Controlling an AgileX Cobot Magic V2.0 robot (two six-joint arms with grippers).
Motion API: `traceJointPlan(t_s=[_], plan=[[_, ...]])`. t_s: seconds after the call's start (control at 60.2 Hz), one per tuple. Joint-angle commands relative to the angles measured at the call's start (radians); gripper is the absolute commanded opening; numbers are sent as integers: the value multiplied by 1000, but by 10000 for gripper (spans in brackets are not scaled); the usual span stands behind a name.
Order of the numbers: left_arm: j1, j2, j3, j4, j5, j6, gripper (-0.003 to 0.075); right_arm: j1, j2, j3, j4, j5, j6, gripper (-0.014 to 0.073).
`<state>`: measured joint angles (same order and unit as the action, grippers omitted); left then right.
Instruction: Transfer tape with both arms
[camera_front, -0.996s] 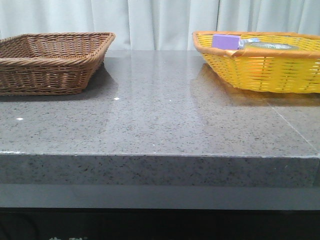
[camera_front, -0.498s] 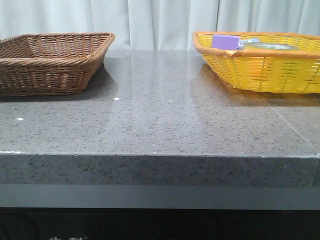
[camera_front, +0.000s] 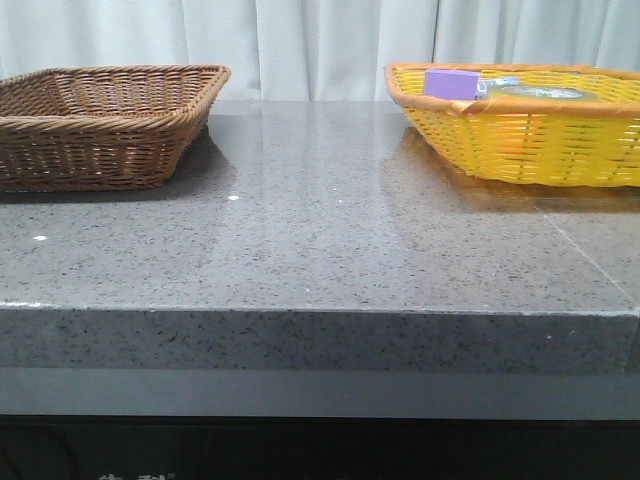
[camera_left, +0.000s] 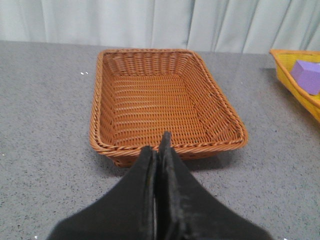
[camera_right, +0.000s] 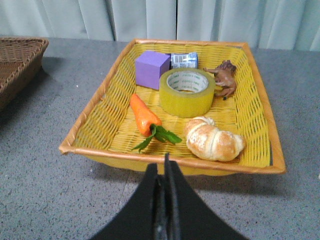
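The yellow tape roll (camera_right: 187, 92) lies flat in the middle of the yellow basket (camera_right: 260, 95), white core with green lettering facing up. In the front view only its top edge (camera_front: 540, 92) shows over the basket rim (camera_front: 520, 140). My right gripper (camera_right: 162, 165) is shut and empty, above the table just outside the basket's near rim. My left gripper (camera_left: 159, 144) is shut and empty, just outside the near rim of the empty brown wicker basket (camera_left: 107, 95). Neither arm shows in the front view.
In the yellow basket lie a purple box (camera_right: 152, 69), a carrot (camera_right: 144, 118), a croissant (camera_right: 212, 139), a brown toy animal (camera_right: 225, 79) and a small blue packet (camera_right: 184, 60). The brown basket (camera_front: 100, 125) stands at the table's far left. A curtain hangs behind.
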<state>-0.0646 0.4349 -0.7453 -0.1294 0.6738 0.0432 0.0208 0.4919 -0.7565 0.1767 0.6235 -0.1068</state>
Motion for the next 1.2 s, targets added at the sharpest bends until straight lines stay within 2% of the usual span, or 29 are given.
traceJointPlan(t_s=[0.0,0.1,0.166,0.216,0.332,0.382,0.448,0.564,0.68,0.913,1.178], plan=[[-9,31,-27,-16,-73,-9,-20,-8,29,-24,1,-41,-6,-70],[-9,43,-27,-7,-73,-9,-15,-8,45,-25,0,-2,-6,-64],[-9,52,-27,8,-73,-4,41,-8,57,-25,0,19,-6,1],[-9,56,-27,10,-73,-2,122,-8,65,-25,0,24,-6,94],[-9,64,-27,12,-85,-2,386,-8,77,-25,0,22,-6,395],[-9,64,-27,12,-92,-2,469,-8,80,-25,0,22,-6,500],[-9,64,-27,12,-94,-2,523,-8,85,-25,0,21,-6,591],[-15,64,-27,0,-98,-2,515,-8,119,-50,-1,27,-6,610],[-76,64,-27,-10,-103,-2,493,-12,214,-129,-15,82,4,610],[-195,64,-27,-10,-103,4,470,-32,481,-372,-20,192,62,610],[-255,64,-27,-10,-135,74,470,-103,791,-684,-21,336,62,610]])
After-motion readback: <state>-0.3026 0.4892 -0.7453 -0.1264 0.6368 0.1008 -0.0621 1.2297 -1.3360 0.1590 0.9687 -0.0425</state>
